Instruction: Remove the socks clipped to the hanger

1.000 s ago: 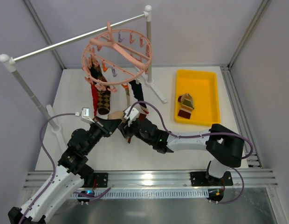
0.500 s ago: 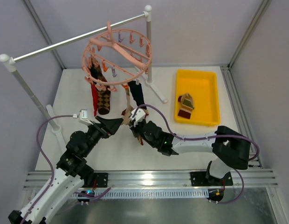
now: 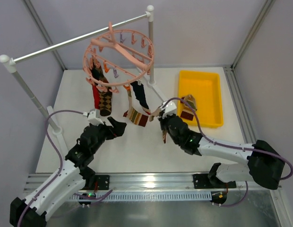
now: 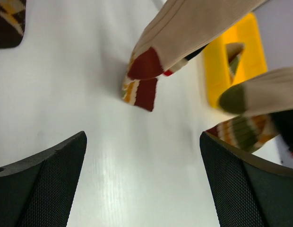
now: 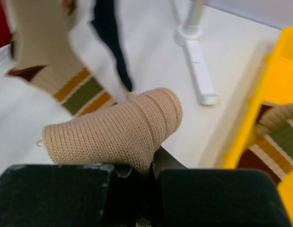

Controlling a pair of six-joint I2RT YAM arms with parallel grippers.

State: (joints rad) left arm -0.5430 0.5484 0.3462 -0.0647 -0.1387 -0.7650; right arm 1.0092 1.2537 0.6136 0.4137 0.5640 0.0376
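The tan sock has passed from the left gripper, now spread wide and empty, to the right gripper, clamped on it near the tray; it seems free of the hanger, where more socks remain clipped.

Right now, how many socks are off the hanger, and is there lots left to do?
Done: one sock lies in the yellow tray. In hand: the right claw is shut on a tan sock, close to the tray; the left claw is open and empty. Left: several more, like the argyle sock and the navy sock, hang clipped to the pink hanger.
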